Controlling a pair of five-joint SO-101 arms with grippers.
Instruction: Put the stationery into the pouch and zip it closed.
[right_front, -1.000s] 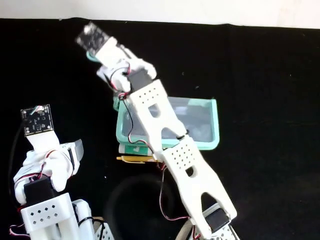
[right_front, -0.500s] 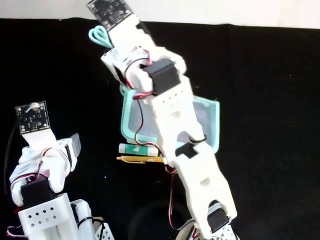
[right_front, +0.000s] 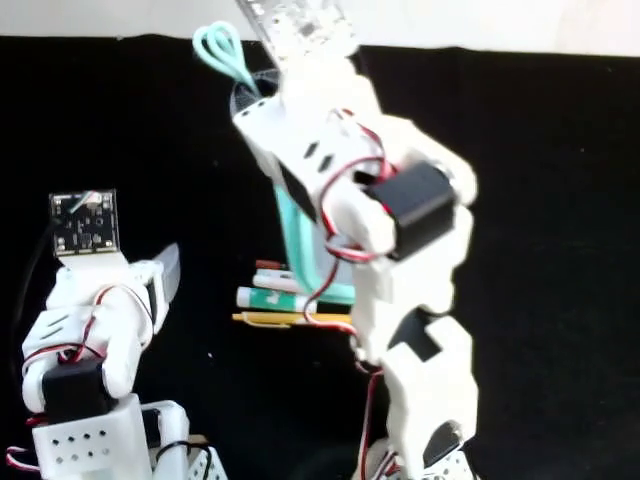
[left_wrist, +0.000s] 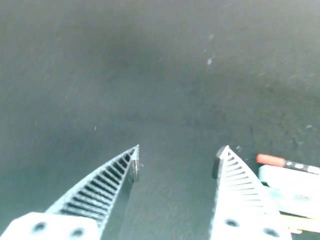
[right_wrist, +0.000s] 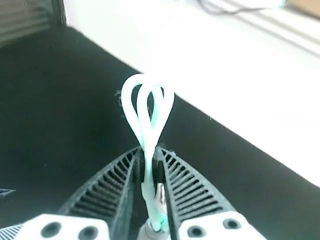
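Note:
My right gripper (right_wrist: 148, 167) is shut on the pouch's pale teal loop strap (right_wrist: 148, 107), held high over the black table. From above, the loop (right_front: 222, 50) sticks out past that gripper (right_front: 250, 95), and the teal-edged clear pouch (right_front: 300, 240) hangs down under the arm, mostly hidden by it. Below it on the table lie a red-capped pen (right_front: 272, 267), a white-and-green stick (right_front: 268, 298) and a yellow pen (right_front: 280, 320). My left gripper (left_wrist: 177, 160) is open just left of the stationery, with the red-capped pen (left_wrist: 272, 160) beside one finger.
The right arm (right_front: 400, 260) rises steeply over the table's middle and covers much of the pouch. A white strip (right_front: 500, 25) runs past the table's far edge. The left arm's base (right_front: 90, 430) stands at the front left.
The right arm has risen with the loop in its grip, pulling the pouch off the table until it hangs upright. The stationery beneath it has come into sight. The left arm barely shifted.

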